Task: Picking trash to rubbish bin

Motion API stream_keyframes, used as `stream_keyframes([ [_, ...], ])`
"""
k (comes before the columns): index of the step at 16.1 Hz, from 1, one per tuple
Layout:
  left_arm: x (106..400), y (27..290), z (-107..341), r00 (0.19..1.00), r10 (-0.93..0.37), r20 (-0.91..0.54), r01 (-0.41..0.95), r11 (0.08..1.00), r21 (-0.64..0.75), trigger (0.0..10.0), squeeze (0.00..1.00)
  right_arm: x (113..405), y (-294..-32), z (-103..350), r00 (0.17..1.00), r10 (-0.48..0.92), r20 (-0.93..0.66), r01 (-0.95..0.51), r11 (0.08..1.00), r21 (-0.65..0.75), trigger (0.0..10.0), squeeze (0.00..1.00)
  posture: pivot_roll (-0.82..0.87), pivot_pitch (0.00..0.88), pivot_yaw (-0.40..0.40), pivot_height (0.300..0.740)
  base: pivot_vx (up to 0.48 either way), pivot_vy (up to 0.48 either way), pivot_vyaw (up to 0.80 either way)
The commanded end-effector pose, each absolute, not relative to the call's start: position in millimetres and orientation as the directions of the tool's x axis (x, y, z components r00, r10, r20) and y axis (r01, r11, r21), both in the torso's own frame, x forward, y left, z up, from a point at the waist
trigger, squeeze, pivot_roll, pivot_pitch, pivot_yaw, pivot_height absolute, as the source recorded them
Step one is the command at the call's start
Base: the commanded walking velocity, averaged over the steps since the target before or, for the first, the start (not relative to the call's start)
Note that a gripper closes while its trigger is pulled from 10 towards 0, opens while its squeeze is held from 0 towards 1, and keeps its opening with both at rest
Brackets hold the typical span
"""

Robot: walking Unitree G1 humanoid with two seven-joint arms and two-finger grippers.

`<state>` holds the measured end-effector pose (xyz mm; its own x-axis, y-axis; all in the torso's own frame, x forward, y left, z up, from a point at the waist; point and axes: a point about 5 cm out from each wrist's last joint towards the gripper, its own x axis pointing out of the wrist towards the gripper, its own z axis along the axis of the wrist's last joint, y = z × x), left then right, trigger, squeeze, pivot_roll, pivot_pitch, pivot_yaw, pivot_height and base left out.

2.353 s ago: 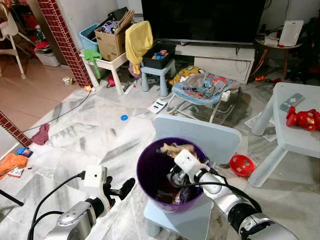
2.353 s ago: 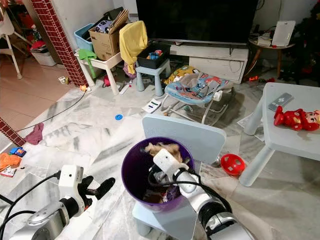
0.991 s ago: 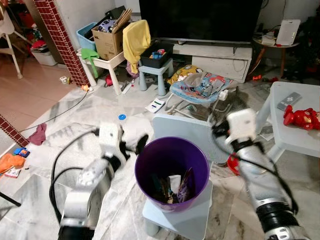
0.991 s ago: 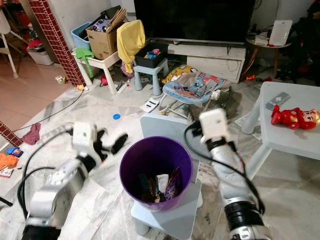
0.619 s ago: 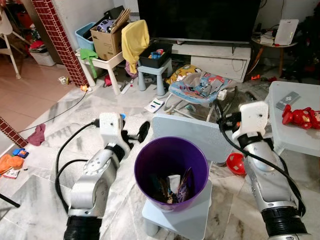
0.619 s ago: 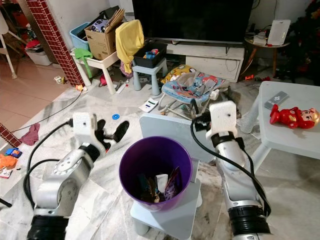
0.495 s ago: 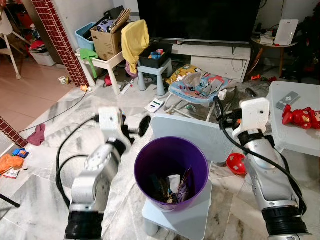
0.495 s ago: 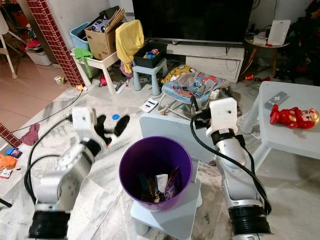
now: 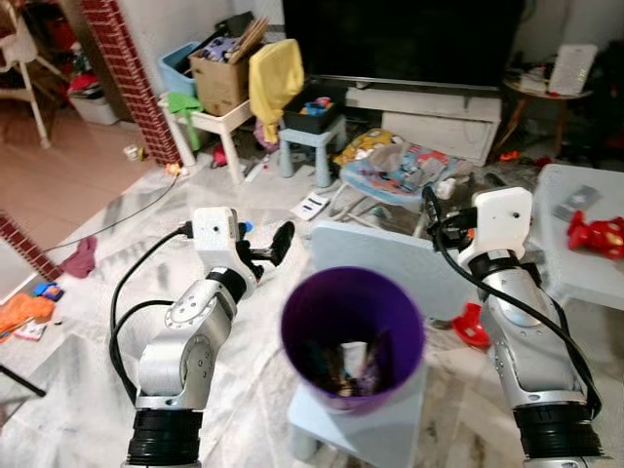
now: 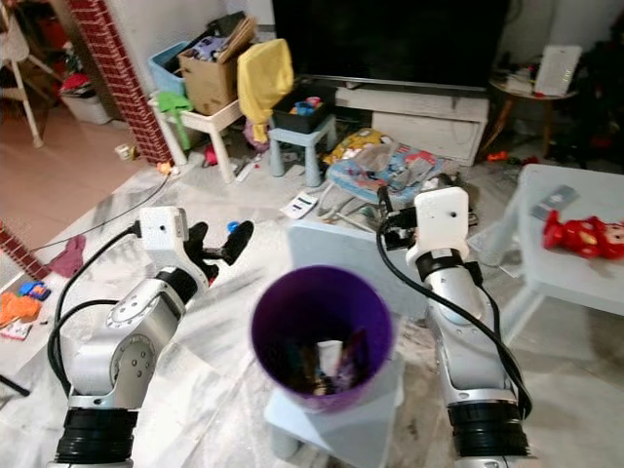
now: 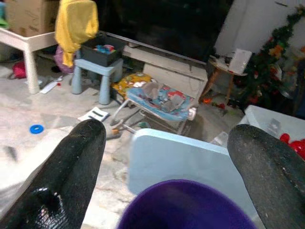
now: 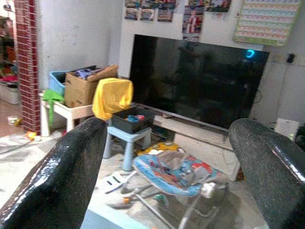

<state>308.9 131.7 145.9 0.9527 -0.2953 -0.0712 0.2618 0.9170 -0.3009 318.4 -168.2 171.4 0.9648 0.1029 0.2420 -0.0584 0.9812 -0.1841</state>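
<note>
Overhead, the dark television spans the 12 o'clock edge of the room above a white low cabinet, and pale marble-patterned floor runs from there toward the robot, strewn with clutter. At 3 o'clock stands a light blue table carrying a red toy, cut off by the frame edge; at 11 o'clock a white side table bears a cardboard box with a yellow cloth draped beside it, next to a brick pillar. A baby bouncer sits at 1 o'clock, just behind a light blue chair. On that chair's seat, at 6 o'clock, stands the purple rubbish bin, blurred, with bits of trash lying at its bottom that are too smeared to name. The left gripper is raised at 9 o'clock of the bin's rim, apart from it, its fingers spread wide with nothing between them. The right gripper is lifted at 2 o'clock of the bin, fingers likewise parted wide and empty, pointing toward the television. A small blue disc lies on the floor.
</note>
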Motion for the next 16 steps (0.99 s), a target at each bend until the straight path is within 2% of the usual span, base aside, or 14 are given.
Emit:
stream_keyframes([
  [1, 308.8, 134.9, 145.8, 0.954, -0.288, -0.080, 0.253, 0.920, -0.301, 10.0, 0.00, 316.6, -166.8, 179.2, 0.957, 0.111, 0.267, -0.063, 0.981, -0.183, 10.0, 0.00, 0.00, 0.000, 0.086, 0.740, 0.000, 0.398, 0.00],
  [16, 307.2, 132.2, 141.9, 0.943, -0.319, -0.095, 0.277, 0.910, -0.307, 10.0, 0.00, 317.9, -165.4, 180.9, 0.959, 0.110, 0.262, -0.064, 0.982, -0.179, 10.0, 0.00, 0.00, 0.000, 0.088, 0.740, 0.000, 0.458, 0.00],
])
